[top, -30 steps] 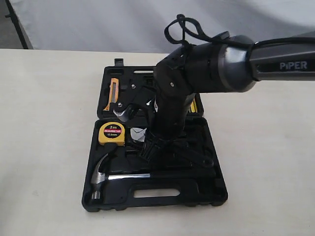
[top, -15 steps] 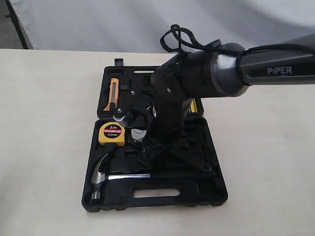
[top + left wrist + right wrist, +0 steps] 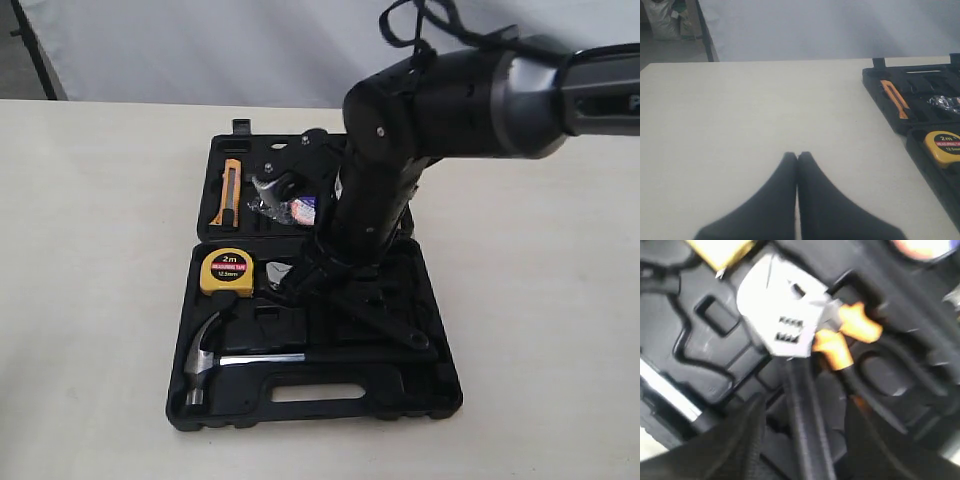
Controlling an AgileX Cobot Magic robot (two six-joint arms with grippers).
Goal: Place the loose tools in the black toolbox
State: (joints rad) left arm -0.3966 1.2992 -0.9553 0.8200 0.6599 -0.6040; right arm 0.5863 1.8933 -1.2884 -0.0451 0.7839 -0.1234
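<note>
A yellow tape measure (image 3: 227,271) lies near an orange utility knife (image 3: 229,190) — cream table (image 3: 90,300) all around.

We see our right gripper (image 3: 805,405), jaws apart, straddling the black-handled silver-jawed adjustable wrench (image 3: 782,322) in the black moulded-plastic toolbox (image 3: 700,347).

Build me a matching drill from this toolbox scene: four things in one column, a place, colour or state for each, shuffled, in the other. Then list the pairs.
Things
1. claw hammer
2. tape measure
3. orange knife
4. left pincer

Descriptions
A. shut, above bare table
B. in the far half of the toolbox
C. along the toolbox's near edge
D. yellow, just beyond the hammer head

Pairs: 1-C, 2-D, 3-B, 4-A
</note>
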